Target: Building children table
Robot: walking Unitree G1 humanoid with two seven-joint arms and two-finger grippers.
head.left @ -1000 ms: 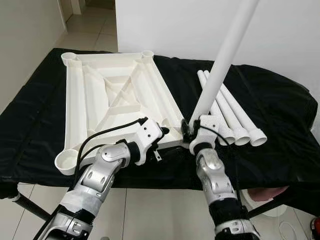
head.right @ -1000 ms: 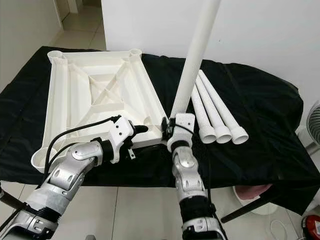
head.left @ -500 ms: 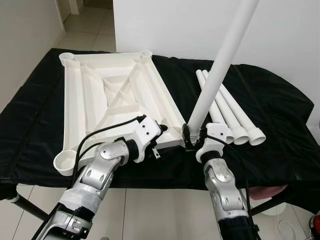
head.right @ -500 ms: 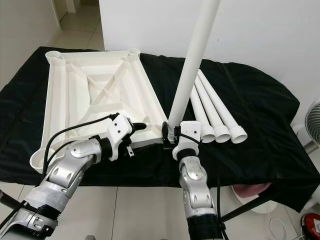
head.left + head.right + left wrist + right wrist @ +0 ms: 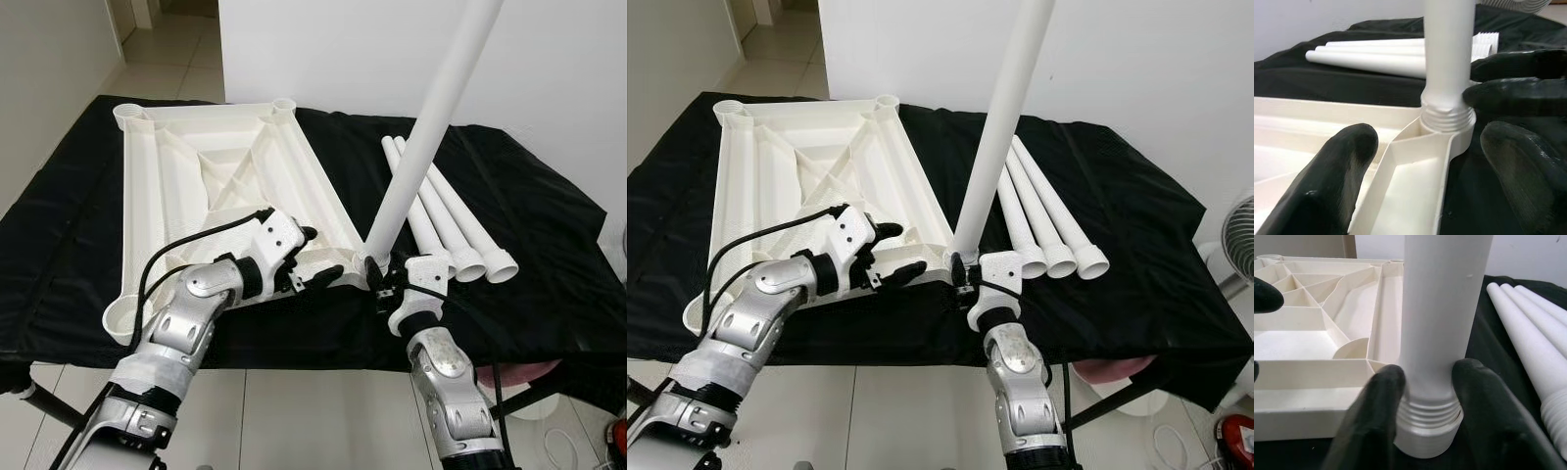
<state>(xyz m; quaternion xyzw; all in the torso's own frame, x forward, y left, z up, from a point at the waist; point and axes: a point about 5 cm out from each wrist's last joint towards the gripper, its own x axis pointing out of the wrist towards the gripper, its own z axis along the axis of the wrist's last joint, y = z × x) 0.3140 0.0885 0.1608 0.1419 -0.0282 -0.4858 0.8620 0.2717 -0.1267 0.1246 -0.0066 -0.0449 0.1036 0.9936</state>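
Right gripper [image 5: 377, 284] clamps upright leg [image 5: 431, 137] beside three loose legs [image 5: 456, 220].

Silver arms, black-fingered pincers, black cables

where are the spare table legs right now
Three spare legs lie side by side on the black cloth, to the right of the upturned tabletop and just beyond the right gripper.
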